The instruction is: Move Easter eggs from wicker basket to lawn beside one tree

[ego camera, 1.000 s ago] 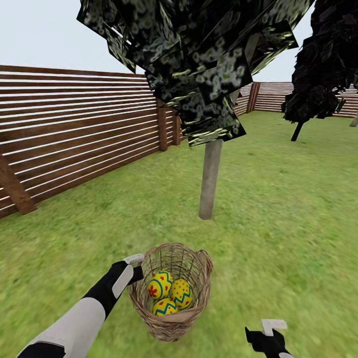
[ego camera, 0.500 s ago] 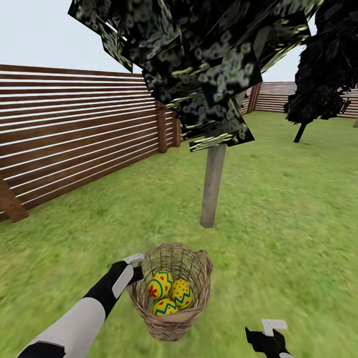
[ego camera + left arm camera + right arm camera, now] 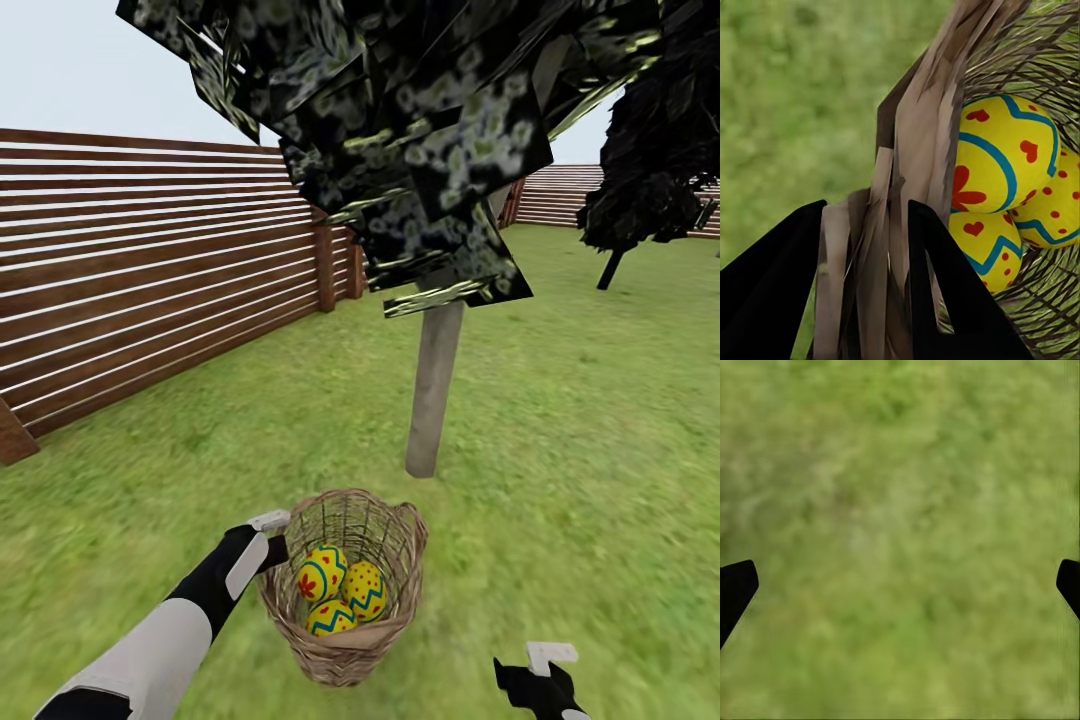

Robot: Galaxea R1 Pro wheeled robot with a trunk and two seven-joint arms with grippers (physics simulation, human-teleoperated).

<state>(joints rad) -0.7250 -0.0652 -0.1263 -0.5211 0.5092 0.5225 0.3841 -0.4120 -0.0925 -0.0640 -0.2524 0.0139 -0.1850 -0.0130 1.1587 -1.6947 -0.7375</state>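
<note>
The small round tan-brown woven wicker basket [image 3: 345,585] is seen held off the wide green mottled lawn [image 3: 560,470] by the left end effector [image 3: 272,535], whose two black fingers [image 3: 945,300] are clamped on the thick braided rim at the basket's left side, as the left wrist view makes plain. Inside the basket, all three fist-sized yellow Easter eggs with blue zigzag bands and red marks [image 3: 340,590] are lying together, touching one another; none has yet been taken out.

The right end effector [image 3: 540,672] is held low at the robot's right, near the basket but apart from it, with its jaws spread wide and nothing between them; only grass is seen past its fingertips in the right wrist view.

The tree with a plain pale grey-beige straight trunk [image 3: 435,385] and a blocky dark, pale-flecked canopy stands straight ahead of the basket, near it, with bare grass between. A brown horizontal-slat wooden fence [image 3: 150,300] runs along the left.

The coming move is judged to turn on one relation: the eggs lie to the left of and slightly forward from the free right end effector, below the basket's rim, so they would have to be reached from above, through the open mouth. Since the left arm is occupied with the rim, the right arm is the one judged available for picking.
</note>
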